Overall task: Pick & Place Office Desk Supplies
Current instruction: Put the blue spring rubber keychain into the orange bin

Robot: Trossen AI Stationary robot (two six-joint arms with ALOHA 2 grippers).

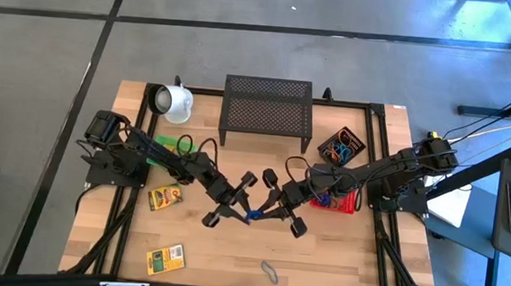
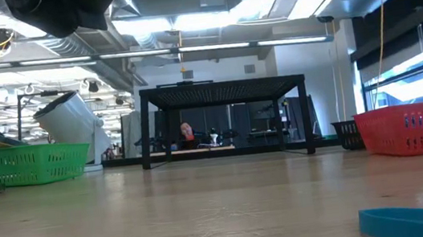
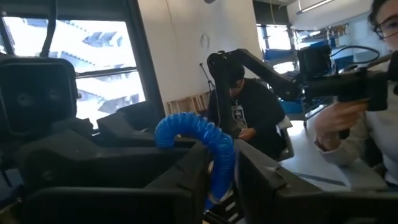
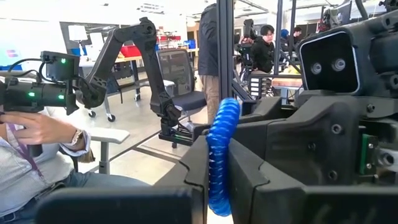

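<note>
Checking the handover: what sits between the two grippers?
A blue coiled band spans them, pinched by left gripper and right gripper; high view.

Coiled band point(image 4: 221, 158): bright blue, ribbed, between the dark fingers of both claws.
Table point(image 1: 229, 258): pale wood planks, black frame.
Mesh rack point(image 1: 267, 106): black, perforated.
Mug point(image 1: 175, 102): white.
2 crayon boxes point(image 1: 166, 197): yellow and green.
Basket point(image 1: 340, 203) by the right arm: red lattice.
Basket point(image 2: 27, 164) by the left arm: green lattice.
Loop point(image 1: 270, 271) near the table's front edge: teal.
Floor point(image 1: 44, 74): grey, black lines.
</note>
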